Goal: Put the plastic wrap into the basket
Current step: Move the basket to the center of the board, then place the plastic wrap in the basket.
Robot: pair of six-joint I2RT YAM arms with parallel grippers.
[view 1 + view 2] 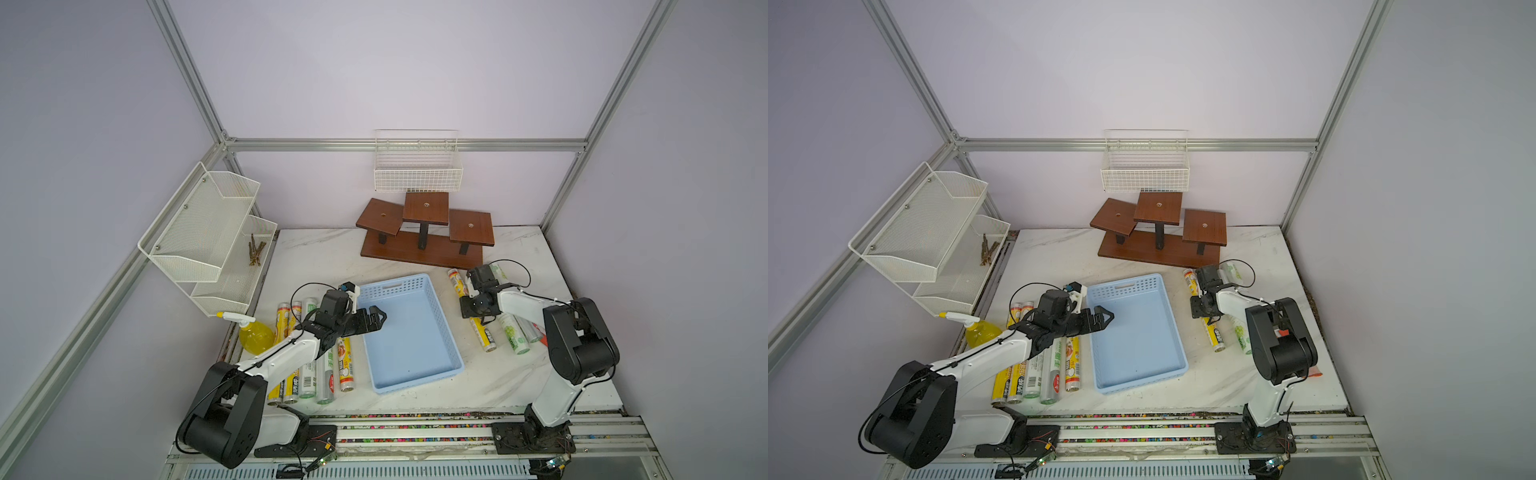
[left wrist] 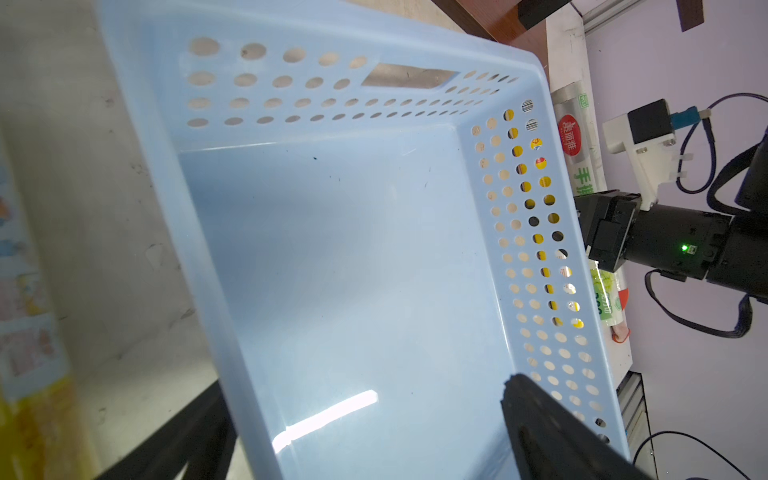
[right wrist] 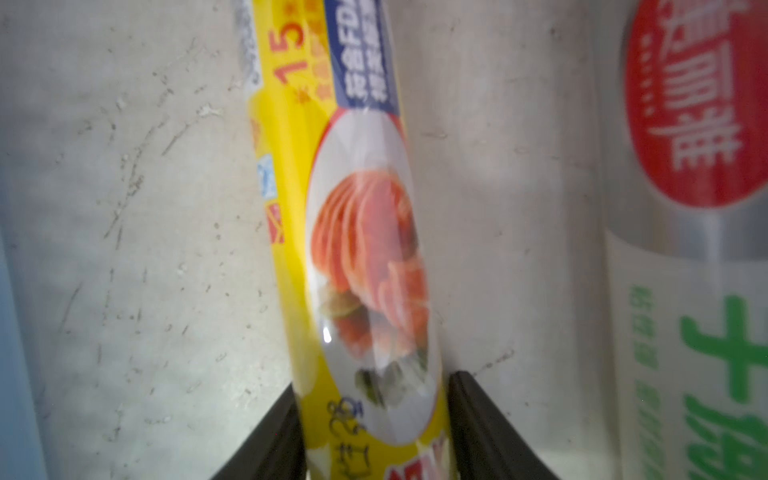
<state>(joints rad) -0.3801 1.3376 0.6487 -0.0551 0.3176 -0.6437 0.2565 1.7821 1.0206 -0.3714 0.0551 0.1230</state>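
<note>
In both top views the light blue basket (image 1: 411, 345) (image 1: 1138, 345) is seen on the table (image 1: 478, 382), plastic wrap rolls (image 1: 328, 374) lying outside it on either side, and the left gripper (image 1: 380, 318) is held over it. In the left wrist view its jaws are spread wide above the basket floor. In the right wrist view the right gripper (image 3: 370, 395) is set astride a yellow-labelled roll (image 3: 353, 249) on the table; whether it is clamped cannot be told.
</note>
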